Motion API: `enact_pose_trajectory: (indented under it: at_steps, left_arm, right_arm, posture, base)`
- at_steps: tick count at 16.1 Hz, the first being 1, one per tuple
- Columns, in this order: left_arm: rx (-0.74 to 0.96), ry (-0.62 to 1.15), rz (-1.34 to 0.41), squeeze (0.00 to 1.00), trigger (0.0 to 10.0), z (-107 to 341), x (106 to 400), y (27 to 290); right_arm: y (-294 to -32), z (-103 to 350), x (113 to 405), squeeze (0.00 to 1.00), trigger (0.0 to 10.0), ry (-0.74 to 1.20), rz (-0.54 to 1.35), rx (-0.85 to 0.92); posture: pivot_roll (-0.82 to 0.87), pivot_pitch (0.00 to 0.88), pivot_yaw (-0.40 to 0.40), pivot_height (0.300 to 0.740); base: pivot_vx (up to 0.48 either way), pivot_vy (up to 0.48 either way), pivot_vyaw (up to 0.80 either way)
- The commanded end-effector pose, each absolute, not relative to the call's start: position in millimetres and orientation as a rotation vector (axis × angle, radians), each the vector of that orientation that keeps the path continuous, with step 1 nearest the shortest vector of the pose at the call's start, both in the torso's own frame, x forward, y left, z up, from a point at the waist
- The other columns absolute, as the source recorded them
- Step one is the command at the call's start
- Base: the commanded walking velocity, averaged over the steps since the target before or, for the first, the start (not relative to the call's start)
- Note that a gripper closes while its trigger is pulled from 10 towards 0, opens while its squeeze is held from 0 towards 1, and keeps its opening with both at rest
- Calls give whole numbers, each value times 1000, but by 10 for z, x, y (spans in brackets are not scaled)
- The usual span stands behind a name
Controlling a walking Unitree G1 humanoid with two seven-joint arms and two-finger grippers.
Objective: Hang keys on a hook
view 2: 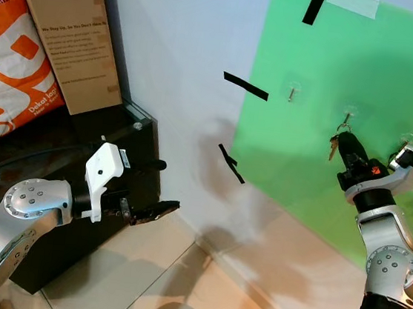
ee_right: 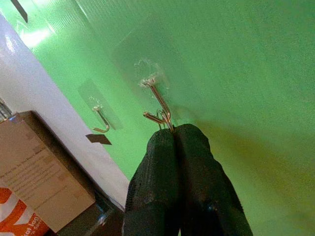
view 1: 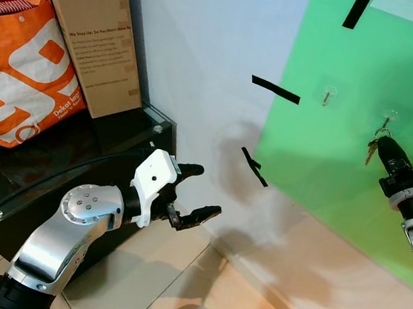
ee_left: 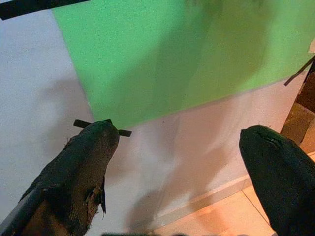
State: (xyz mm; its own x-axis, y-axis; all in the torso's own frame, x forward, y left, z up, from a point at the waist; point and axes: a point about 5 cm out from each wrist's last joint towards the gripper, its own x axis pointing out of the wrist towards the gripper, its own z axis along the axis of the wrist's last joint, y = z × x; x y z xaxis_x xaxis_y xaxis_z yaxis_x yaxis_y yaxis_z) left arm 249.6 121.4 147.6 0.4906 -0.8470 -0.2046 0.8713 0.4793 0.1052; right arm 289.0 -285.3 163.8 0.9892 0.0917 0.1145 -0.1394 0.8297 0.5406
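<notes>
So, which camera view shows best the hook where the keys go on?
The right wrist view: the hook is large and sharp, just above the right gripper, shut on the keys. Both eye views show it small; the left wrist view misses it.

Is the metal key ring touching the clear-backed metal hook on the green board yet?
Touching. In the right wrist view the key ring, pinched in the shut right gripper, is looped over the hook with no visible gap.
</notes>
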Motion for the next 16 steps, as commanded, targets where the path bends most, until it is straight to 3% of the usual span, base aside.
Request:
enact_pose_trajectory:
  at_steps: [1,12,16]
  left_arm:
    - [215,133,-1054,0,10000,1483,2505,1213]
    - [220,128,-1053,0,10000,1490,2518,1215]
    - [215,106,-1037,0,10000,1499,2525,1217]
  right_arm:
    - [-2833,1727,2924,0,10000,-105,140,581]
    - [-2781,1542,3007,0,10000,48,95,552]
    - [-2727,1472,2952,0,10000,42,92,464]
  posture:
    - [-6,0,32,740]
    - [0,0,29,740]
    - [2,0,22,740]
  base:
    - [0,0,0]
    - [0,0,0]
    - [0,0,0]
